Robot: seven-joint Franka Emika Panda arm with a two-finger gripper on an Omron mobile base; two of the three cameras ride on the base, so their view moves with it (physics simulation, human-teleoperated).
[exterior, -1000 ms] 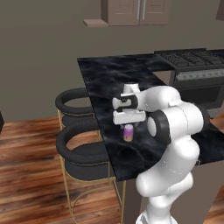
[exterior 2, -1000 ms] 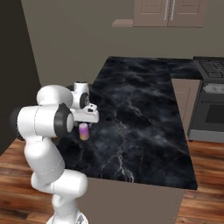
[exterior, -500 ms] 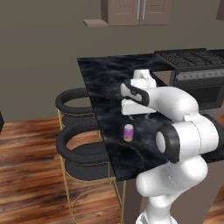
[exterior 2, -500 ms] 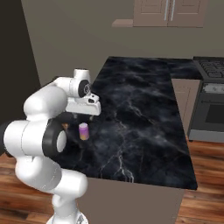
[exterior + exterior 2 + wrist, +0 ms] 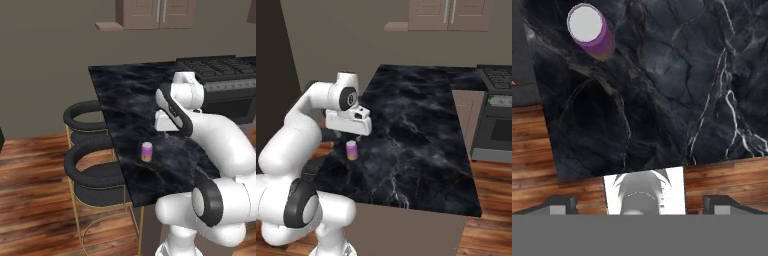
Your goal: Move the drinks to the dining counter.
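Observation:
A pink-purple can with a yellow band stands upright on the dining counter, close to the edge by the stools. My gripper hangs above the slab, higher than the can and a little to its side, not touching it. Looking straight down in the hand view, the can shows its white lid at the upper left on the black marble. There my gripper is open, with nothing between its fingertips.
Two round black stools on gold legs stand under the counter's overhang. A stove adjoins the far corner. Brown wall cabinets hang behind. Wooden floor lies beyond the slab's edge.
The hand has risen from just above the can and drawn away from it across the slab. The can stays where it stood.

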